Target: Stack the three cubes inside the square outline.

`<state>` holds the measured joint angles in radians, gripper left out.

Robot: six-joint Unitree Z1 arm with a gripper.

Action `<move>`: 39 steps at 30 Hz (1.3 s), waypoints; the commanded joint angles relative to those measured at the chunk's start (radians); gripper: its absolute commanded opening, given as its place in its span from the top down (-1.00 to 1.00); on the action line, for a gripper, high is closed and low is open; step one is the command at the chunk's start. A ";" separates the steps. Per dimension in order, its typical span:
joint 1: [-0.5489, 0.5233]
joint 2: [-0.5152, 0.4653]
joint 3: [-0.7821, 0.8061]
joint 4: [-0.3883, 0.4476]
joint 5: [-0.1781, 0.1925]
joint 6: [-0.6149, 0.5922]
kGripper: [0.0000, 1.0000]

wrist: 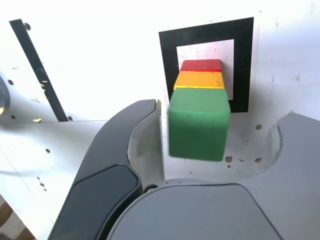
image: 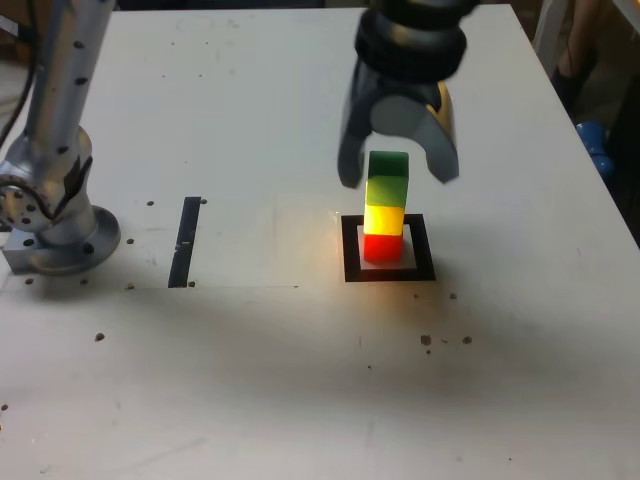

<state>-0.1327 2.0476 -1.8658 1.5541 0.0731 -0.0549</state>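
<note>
Three cubes stacked inside the square outline (image: 389,274) on the table (image: 300,380): red cube (image: 381,246) at bottom, yellow cube (image: 384,218) on it, green cube (image: 388,178) on top. Hand (image: 398,178) spread open astride the green cube, jaws clear of it, gripping nothing.

A big white table (image: 300,400) has little dark spots on it (like crumbs). A thin black strip (image: 187,241) of tape lies flat. Something blue (image: 595,145) sits off the table's edge.
</note>
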 commanded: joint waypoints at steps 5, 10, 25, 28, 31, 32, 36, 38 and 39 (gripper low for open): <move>0.002 -0.110 0.102 0.001 0.027 -0.033 -0.99; 0.002 -0.199 0.239 -0.032 0.031 -0.059 -0.99; 0.002 -0.414 0.708 -0.250 0.012 -0.096 -1.00; 0.002 -0.435 0.782 -0.294 0.006 -0.101 -1.00; 0.002 -0.448 0.848 -0.336 -0.002 -0.104 -1.00; 0.002 -0.451 0.868 -0.351 -0.005 -0.104 -1.00; 0.002 -0.458 0.944 -0.412 -0.015 -0.105 -1.00; 0.002 -0.459 0.978 -0.442 -0.019 -0.105 -1.00; 0.002 -0.459 0.994 -0.457 -0.020 -0.105 -1.00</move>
<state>-0.1320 1.5951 -0.8763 1.1055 0.0544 -0.1582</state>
